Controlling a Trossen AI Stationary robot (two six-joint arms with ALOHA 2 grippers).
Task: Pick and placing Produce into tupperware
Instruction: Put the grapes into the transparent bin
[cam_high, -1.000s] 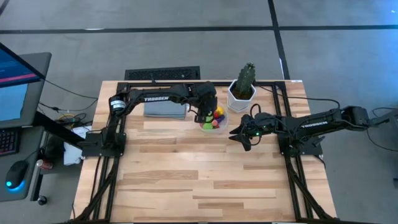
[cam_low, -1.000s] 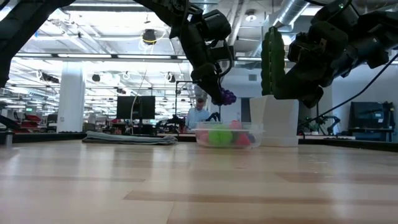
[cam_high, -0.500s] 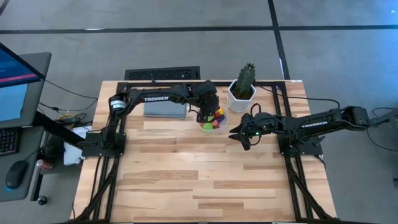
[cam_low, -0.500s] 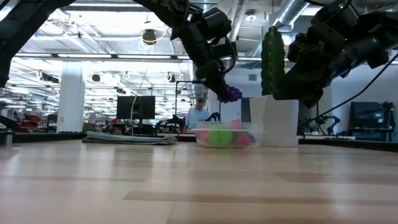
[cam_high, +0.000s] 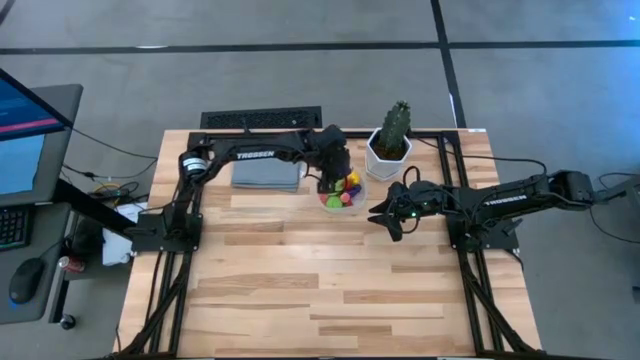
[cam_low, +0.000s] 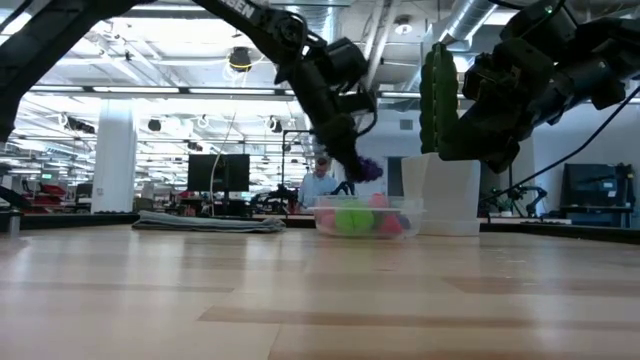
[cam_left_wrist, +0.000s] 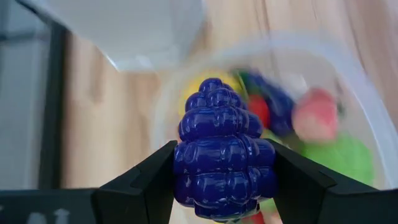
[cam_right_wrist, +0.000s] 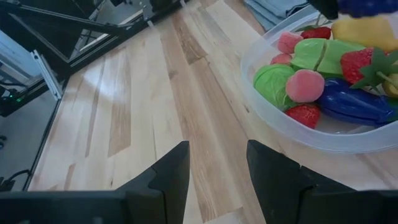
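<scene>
While the left gripper (cam_left_wrist: 217, 171) pinches a purple grape cluster (cam_left_wrist: 221, 149) above the tupperware (cam_low: 367, 216), early release risks a rim bounce-out; the right gripper (cam_right_wrist: 214, 168), parted and empty, waits beside it.

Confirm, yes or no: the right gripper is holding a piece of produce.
No. The right gripper has nothing between its fingers, only bare table beyond them.

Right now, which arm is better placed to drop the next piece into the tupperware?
Left. The left gripper is shut on the purple grapes just above the tupperware. The right gripper hangs empty beside it.
</scene>
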